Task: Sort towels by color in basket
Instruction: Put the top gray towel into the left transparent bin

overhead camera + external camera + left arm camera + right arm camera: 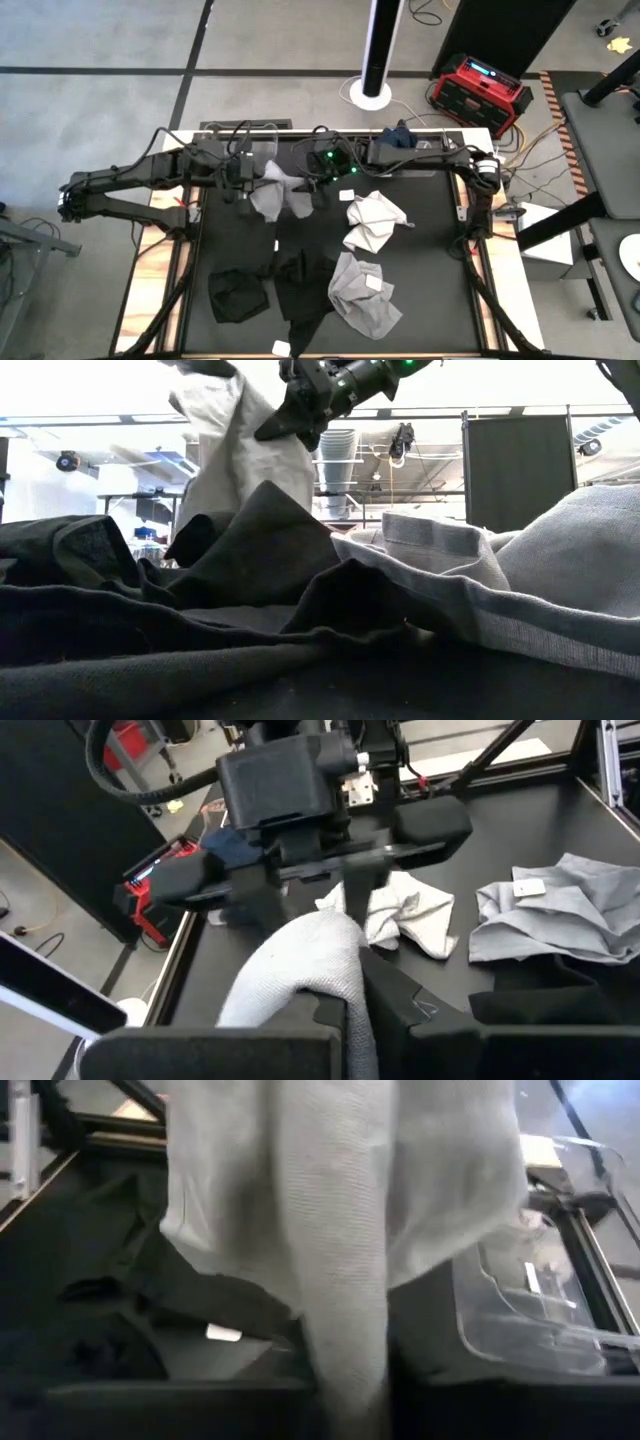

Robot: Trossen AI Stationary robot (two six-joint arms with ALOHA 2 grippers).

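Holding one light grey towel point(268, 198) between them, both arms meet over the far edge of the worktop point(430, 290), left of its middle. Left gripper point(243, 187) is pressed together on one end of the cloth; the left wrist view shows the fabric running out between its fingers. Right gripper point(318, 190) is clamped on the other side of the same towel, which fills the right wrist view. In the low view the cloth hangs clear above the pile.

Step in hand: a two-arm handover or spread of this towel, judged mid-sort.

On the worktop: a white towel point(372, 222) near the centre, a grey towel with a white tag point(362, 292) toward the near edge, black towels point(270, 288) near the near-left. A navy towel point(399, 137) lies at the far edge. A clear plastic bin point(530, 1315) shows in the right wrist view and the high view.

Next move likely calls for one gripper to let go, so the other can carry the towel to the container for its colour; which one cannot be told.
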